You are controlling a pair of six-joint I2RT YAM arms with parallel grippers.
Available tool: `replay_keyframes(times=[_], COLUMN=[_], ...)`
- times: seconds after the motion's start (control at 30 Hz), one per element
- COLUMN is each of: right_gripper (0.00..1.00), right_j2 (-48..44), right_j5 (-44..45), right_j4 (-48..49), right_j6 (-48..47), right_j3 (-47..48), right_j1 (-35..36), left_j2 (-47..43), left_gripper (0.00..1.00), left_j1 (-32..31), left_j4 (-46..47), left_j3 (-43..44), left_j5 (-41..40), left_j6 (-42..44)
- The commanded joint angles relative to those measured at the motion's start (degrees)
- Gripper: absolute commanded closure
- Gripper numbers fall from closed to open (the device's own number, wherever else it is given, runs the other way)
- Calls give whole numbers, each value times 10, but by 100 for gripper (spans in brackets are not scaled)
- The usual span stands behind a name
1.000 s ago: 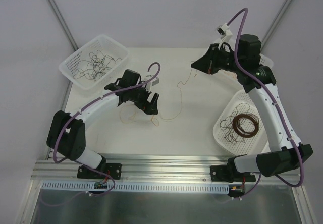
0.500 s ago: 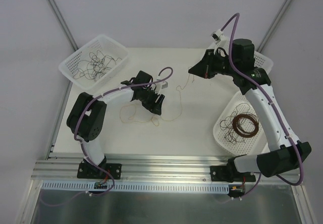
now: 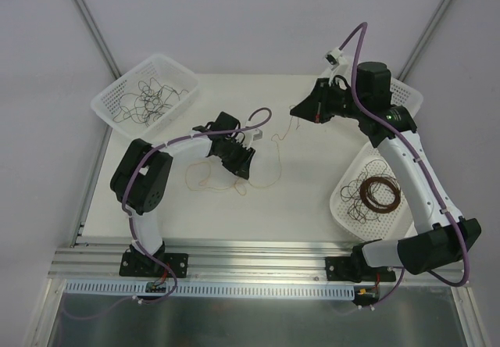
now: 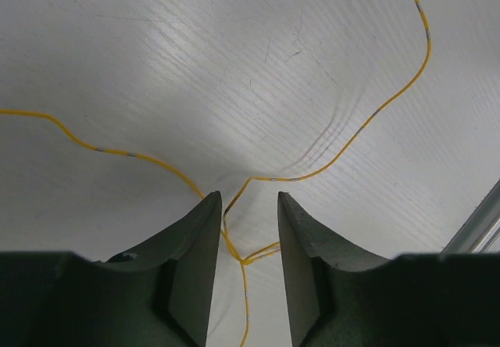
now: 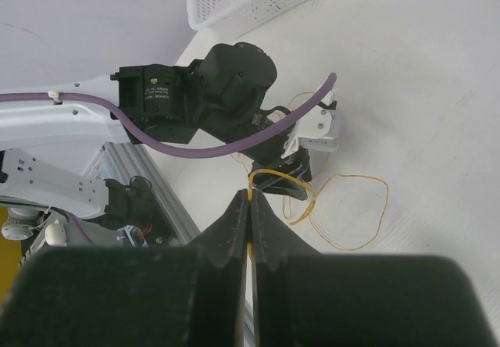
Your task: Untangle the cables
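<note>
A thin yellow cable (image 3: 269, 181) lies in loose loops on the white table between the arms. My left gripper (image 3: 239, 166) points down at it. In the left wrist view the left gripper (image 4: 248, 206) has its jaws partly apart, and a crossing of the yellow cable (image 4: 244, 261) lies in the gap, not pinched. My right gripper (image 3: 295, 111) is raised at the back and shut on one end of the same cable (image 5: 387, 199), which hangs down from the right gripper (image 5: 250, 194) toward the loops.
A white basket (image 3: 105, 101) at the back left holds several thin black strands. A second basket (image 3: 341, 189) at the right holds a brown ring coil (image 3: 383, 193) and dark wire. Another basket's rim (image 3: 408, 91) shows behind the right arm.
The left arm has slid right over the yellow loops and its jaws have narrowed around a strand. The right gripper has shifted slightly left, still pinching its cable end.
</note>
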Motion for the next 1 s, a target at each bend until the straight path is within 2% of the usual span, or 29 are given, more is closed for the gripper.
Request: replay_keyframes(times=[0.0,0.03,0.1,0.13,0.2,0.43,0.47,0.5,0.53,0.57,0.6,0.67,0.87,0.97], right_gripper=[99,99,99,99,99,99,96,81,71,52,45,38,36,44], right_j2=[-4,-3,-2,-2,-3,-8,-7,-6,-5,-7,-8,-16,-22,-22], right_j5=[-7,-7,-7,-7,-5,13,19,27,41,44,47,61,101,124], right_j4=[28,31,31,32,34,35,32,26,18,19,22,46,122,166], right_j6=[6,7,6,7,6,3,4,3,3,5,11,38,105,148], right_j3=[-3,-5,-7,-8,-13,-38,-40,-43,-46,-49,-55,-81,-159,-194], right_j1=[6,7,9,10,11,10,11,11,11,12,14,18,61,97], left_j2=[2,4,4,5,5,-37,-46,-61,-68,-74,-84,-92,-103,-110], left_gripper=[66,74,82,92,100,100,100,100,100,100,100,100,100,100], left_j1=[-6,-6,-7,-8,-8,-8,-8,-9,-8,-9,-9,-9,-9,-12], left_j4=[8,9,9,8,9,9,8,9,8,9,8,7,5,2], left_j3=[5,6,11,13,16,18,23,27,33,46,55,77,122,124], left_j5=[-1,-1,2,5,6,10,9,5,2,-21,-32,-50,-84,-123], left_j6=[17,16,12,12,8,-24,-43,-56,-71,-109,-130,-189,-307,-338])
